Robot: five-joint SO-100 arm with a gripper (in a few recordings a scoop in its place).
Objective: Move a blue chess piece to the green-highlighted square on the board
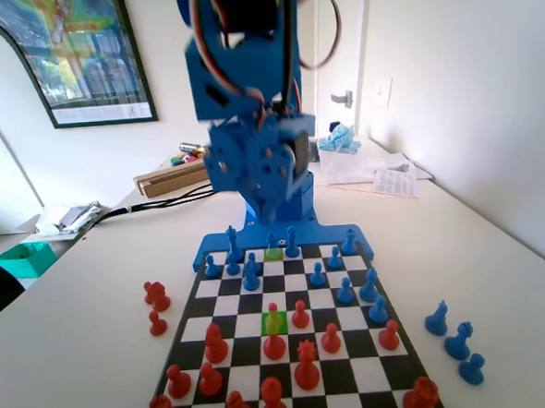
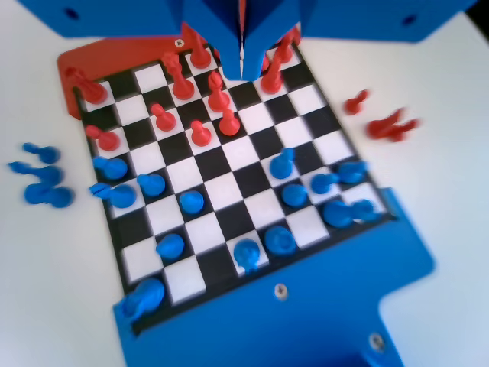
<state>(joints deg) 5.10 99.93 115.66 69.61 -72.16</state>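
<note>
We see the tool (image 2: pixel 242 67) hanging from the top edge of the wrist view, high above the red end of the board (image 2: pixel 229 191). Its two jaws are pressed together, with only a thin pale seam between them and nothing held. In the fixed view the arm's head is close to the lens and blurred, and its upper part is cut off by the top edge, so we cannot make out the jaws there.

The green-highlighted square (image 1: pixel 274 322) lies in the nearer half of the board in the fixed view, bright lime with a yellowish middle. A small red pawn (image 1: pixel 273 311) stands on it and partly covers it. Another red pawn (image 1: pixel 275 343) stands just in front and hides its near edge.

A duller green square (image 1: pixel 274 254) sits far up the same file, close to the blue frame (image 1: pixel 206 250). The blue chess piece (image 1: pixel 272 242) rises right at this square's far edge. We cannot tell whether its base is on the tinted square or on the one behind. It is well apart from the lime square.

The wrist view is soft, so the blue pieces there read as rounded blobs. Captured blue pieces (image 1: pixel 455 341) and red pieces (image 1: pixel 155 299) stand on the desk (image 1: pixel 499 273) on either side of the board. The nearest red pieces are cropped by the bottom edge.
</note>
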